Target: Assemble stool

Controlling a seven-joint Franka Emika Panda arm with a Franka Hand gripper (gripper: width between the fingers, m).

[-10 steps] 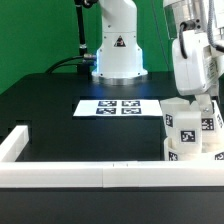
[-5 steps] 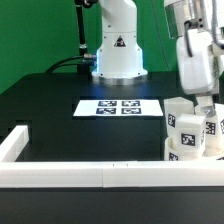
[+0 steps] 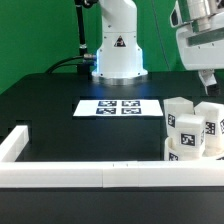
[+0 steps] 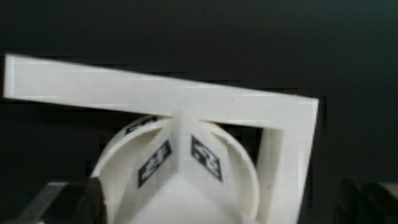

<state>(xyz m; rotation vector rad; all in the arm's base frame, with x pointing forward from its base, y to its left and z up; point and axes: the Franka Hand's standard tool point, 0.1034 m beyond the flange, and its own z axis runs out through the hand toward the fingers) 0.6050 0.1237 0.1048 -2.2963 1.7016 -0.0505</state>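
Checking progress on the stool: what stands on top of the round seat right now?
On the seat, legs stand upright; three show in the exterior view, the third partly cut by the frame edge. Their joints cannot be seen. The gripper hangs above, open.

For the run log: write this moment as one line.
gripper: open, holding nothing, above the stool | stool: three legs upright on the seat, at border rail corner | marker board: flat on table

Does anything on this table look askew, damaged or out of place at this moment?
Nothing stands out. The stool parts stand bunched upright in the corner of the white border rail, the marker board lies flat, and the open gripper hangs above the parts, holding nothing.
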